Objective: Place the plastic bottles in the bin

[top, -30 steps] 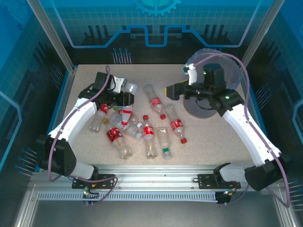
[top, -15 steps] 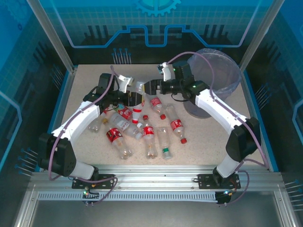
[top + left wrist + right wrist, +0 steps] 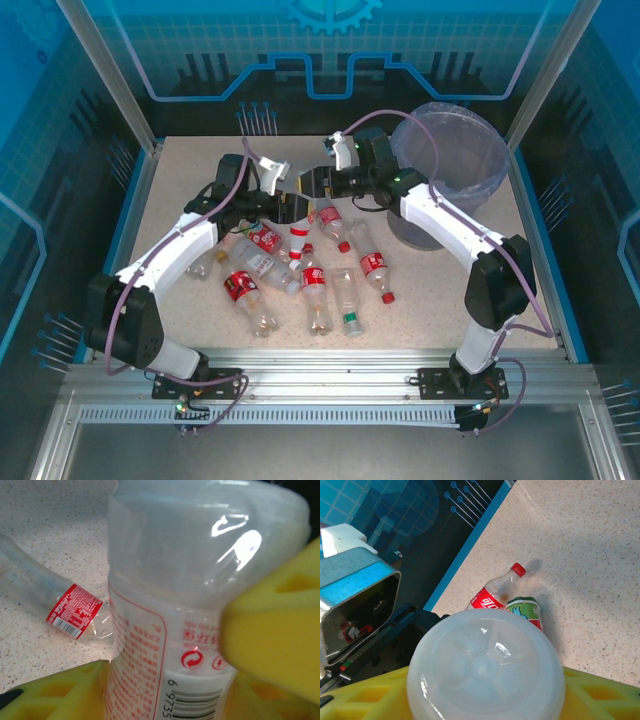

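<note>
Currently grips one white-labelled bottle (image 3: 299, 215) in the left gripper (image 3: 287, 205), nose to nose with the right gripper (image 3: 305, 186).
Clenches the yellow left fingers (image 3: 275, 645) on that bottle's labelled side; flanks its round base with the right fingers (image 3: 602, 695), yet cannot tell whether pressing or merely alongside. Shows the other plastic bottles (image 3: 315, 285) lying scattered on the speckled table (image 3: 440, 290) nearer the arms' bases, a red-labelled bottle (image 3: 495, 592) and a green-labelled bottle (image 3: 522, 607) side by side among them. Places the bin (image 3: 497, 165) at the table's far right, beyond the right arm (image 3: 450, 225), apart from the grasped bottle.
</note>
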Robot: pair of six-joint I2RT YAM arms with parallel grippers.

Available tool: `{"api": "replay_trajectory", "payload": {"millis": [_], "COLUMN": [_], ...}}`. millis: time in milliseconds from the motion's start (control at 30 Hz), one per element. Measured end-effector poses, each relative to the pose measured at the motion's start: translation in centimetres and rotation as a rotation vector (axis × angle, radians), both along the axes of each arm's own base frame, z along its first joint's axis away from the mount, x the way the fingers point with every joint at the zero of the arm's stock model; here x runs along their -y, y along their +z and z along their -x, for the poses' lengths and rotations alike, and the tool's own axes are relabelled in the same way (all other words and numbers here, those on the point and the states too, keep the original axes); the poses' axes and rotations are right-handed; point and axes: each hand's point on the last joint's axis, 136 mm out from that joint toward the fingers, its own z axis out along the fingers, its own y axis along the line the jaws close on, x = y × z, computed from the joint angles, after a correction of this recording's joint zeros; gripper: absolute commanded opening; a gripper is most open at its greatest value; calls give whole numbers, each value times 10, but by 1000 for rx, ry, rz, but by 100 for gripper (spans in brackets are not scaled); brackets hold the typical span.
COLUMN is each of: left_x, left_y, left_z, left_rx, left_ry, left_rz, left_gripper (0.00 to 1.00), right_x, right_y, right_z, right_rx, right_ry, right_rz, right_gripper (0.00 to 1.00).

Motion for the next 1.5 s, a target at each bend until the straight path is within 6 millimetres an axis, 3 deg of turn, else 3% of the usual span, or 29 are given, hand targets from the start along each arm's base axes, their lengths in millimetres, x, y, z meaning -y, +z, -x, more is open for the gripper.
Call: {"api": "replay_trajectory", "payload": {"millis": [300, 333, 433, 500, 600, 733, 833, 933, 1067, 1167, 1333, 1433, 1500], "left_x": [2, 2, 4, 3, -3, -30, -58, -84, -128, -157, -198, -218, -227], "left_y": [2, 3, 5, 4, 10, 40, 61, 62, 38, 13, -19, -32, -41], "left_z": [0, 0, 2, 7, 19, 26, 27, 22, 10, 8, 3, -1, -3], "left_rx": [-7, -5, 0, -2, -9, 22, 62, 34, -62, -142, -207, -223, -237], "left_ry": [-3, -5, -18, -21, -21, 40, 126, 233, 408, 525, 684, 757, 787], "left_rz": [19, 21, 32, 34, 64, 132, 136, 81, -28, -118, -277, -360, -406], "left_gripper": [68, 71, 99, 99, 99, 99, 99, 99, 99, 99, 99, 99, 99], "right_x": [2, 3, 6, 12, 24, 46, 69, 99, 157, 203, 275, 304, 315], "right_y": [1, 2, 7, 13, 31, 76, 114, 159, 211, 235, 248, 237, 219], "right_z": [-2, -2, -7, -12, -20, -33, -36, -34, -29, -22, -17, -22, -27], "right_rx": [9, 13, 35, 56, 101, 210, 296, 391, 497, 545, 565, 539, 501], "right_ry": [0, -1, -9, -24, -48, -93, -133, -183, -298, -400, -573, -651, -677], "right_rz": [3, 4, 10, 16, 33, 42, 57, 63, 77, 96, 160, 223, 272], "right_gripper": [53, 53, 53, 53, 53, 52, 49, 48, 48, 47, 47, 47, 47]}}
